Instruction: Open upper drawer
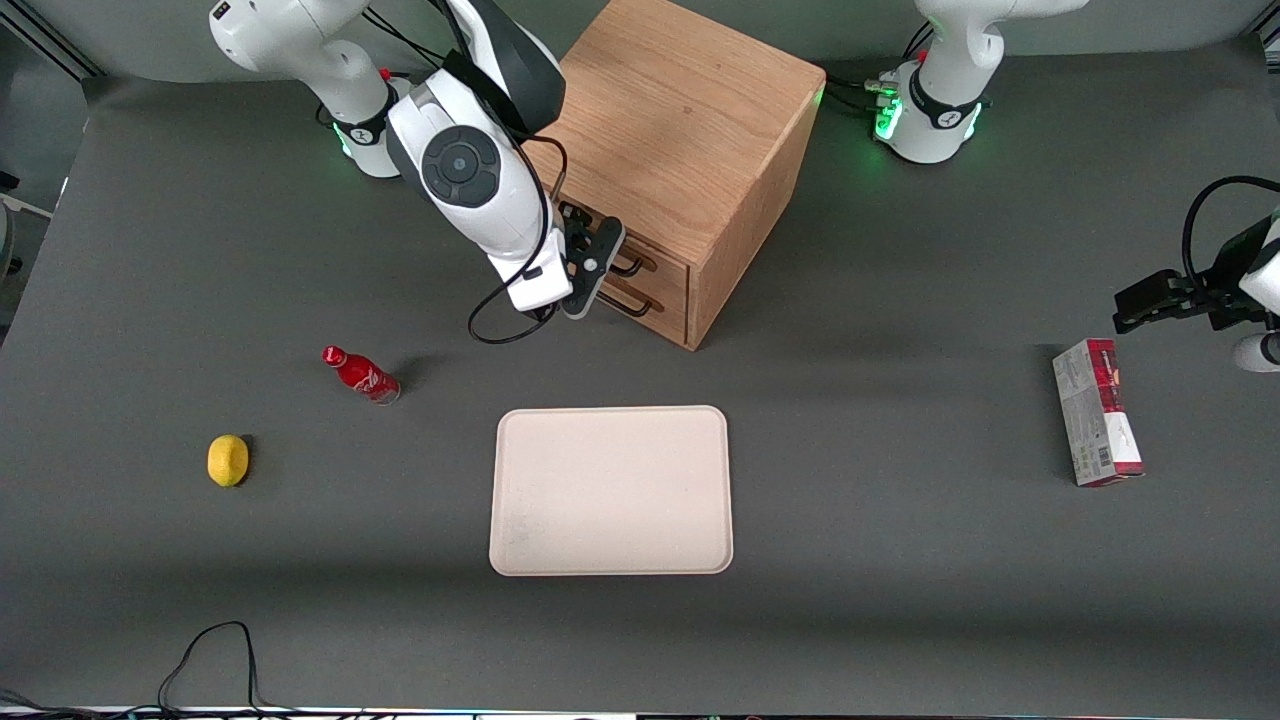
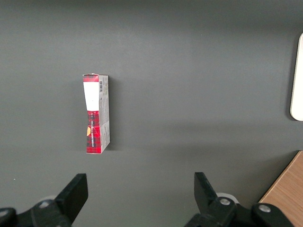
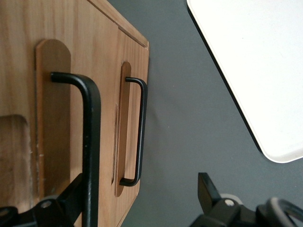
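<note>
Black bar handle (image 3: 91,146) of the upper drawer (image 1: 640,257) is seen between the spread fingers of the gripper (image 1: 592,268), not yet clamped. Drawer sits shut in the oak cabinet (image 1: 690,130), at twelve o'clock from the tray (image 1: 612,490). Grasping and pulling remain.

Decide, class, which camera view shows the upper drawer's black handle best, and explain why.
The right wrist view: the upper drawer's handle fills the frame close up, with the open gripper at it. The front view shows only a sliver of the handle, because the arm covers the rest. The left wrist view shows none of it.
</note>
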`<state>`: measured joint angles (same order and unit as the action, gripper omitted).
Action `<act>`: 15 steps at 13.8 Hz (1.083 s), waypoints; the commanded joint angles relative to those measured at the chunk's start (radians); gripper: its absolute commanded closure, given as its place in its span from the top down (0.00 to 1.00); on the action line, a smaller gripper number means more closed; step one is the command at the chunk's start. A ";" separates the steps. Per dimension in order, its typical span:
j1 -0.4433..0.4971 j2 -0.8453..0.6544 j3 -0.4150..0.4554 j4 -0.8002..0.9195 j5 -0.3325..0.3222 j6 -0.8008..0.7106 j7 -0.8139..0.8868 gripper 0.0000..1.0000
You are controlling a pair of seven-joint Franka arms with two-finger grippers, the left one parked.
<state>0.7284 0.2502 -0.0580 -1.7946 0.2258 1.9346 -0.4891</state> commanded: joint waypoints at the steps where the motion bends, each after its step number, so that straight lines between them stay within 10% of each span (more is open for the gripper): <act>1: 0.006 0.017 -0.016 0.001 0.029 0.024 -0.029 1.00; 15: -0.070 0.052 -0.017 0.061 0.026 0.021 -0.039 1.00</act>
<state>0.6647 0.2795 -0.0726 -1.7741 0.2262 1.9638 -0.4963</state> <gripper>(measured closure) 0.000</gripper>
